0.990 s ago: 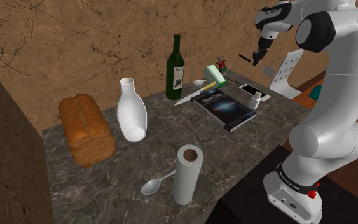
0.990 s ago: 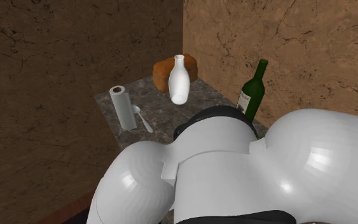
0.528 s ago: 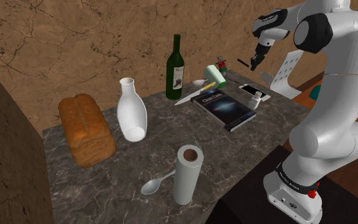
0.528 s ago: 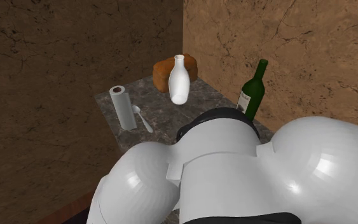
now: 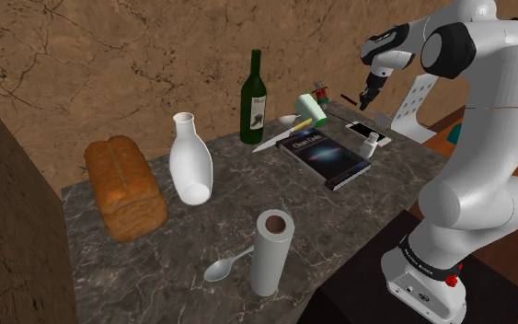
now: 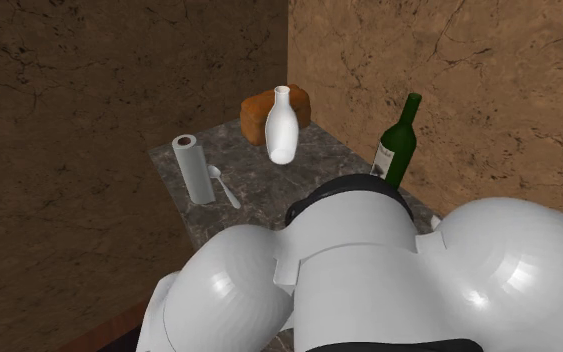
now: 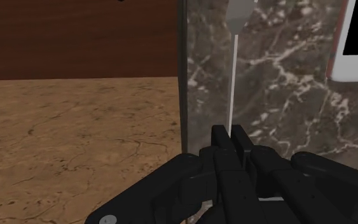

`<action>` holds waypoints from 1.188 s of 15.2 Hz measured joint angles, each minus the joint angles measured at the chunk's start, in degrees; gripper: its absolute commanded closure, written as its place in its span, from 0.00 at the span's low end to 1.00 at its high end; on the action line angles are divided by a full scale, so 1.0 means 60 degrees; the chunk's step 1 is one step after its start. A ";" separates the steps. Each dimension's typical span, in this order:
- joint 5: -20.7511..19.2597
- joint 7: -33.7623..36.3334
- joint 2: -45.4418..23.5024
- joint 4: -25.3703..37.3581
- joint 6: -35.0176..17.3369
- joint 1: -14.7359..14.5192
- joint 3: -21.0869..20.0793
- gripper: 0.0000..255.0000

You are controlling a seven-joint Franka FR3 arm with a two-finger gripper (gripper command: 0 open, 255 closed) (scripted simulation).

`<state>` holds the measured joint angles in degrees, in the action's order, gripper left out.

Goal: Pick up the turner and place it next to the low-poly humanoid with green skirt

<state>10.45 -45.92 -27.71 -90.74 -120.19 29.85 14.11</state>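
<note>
The low-poly humanoid (image 5: 319,91) is standing near the far edge of the surface (image 5: 201,239), just beside a pale green cylinder (image 5: 310,109). Right of the humanoid in the shoulder view, the gripper (image 5: 368,94) is hovering above the surface, pinching the turner (image 7: 233,83) by its thin handle, with the blade pointing away from the fingertips. By my judgement, the carry is calling for leftward travel toward the humanoid.

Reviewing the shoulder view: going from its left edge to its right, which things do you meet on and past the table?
Bread loaf → white vase → wine bottle → book → robot arm's base.
</note>
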 measured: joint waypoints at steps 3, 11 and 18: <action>0.0040 -0.0011 -0.0105 -0.0180 -0.0283 -0.0016 -0.0028 1.00; 0.0061 -0.0041 -0.0162 -0.0174 -0.0342 0.0006 -0.0033 0.00; 0.0008 -0.0013 -0.0015 -0.0035 -0.0055 0.0005 -0.0002 0.00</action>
<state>10.50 -46.00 -27.80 -90.95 -120.52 29.88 14.10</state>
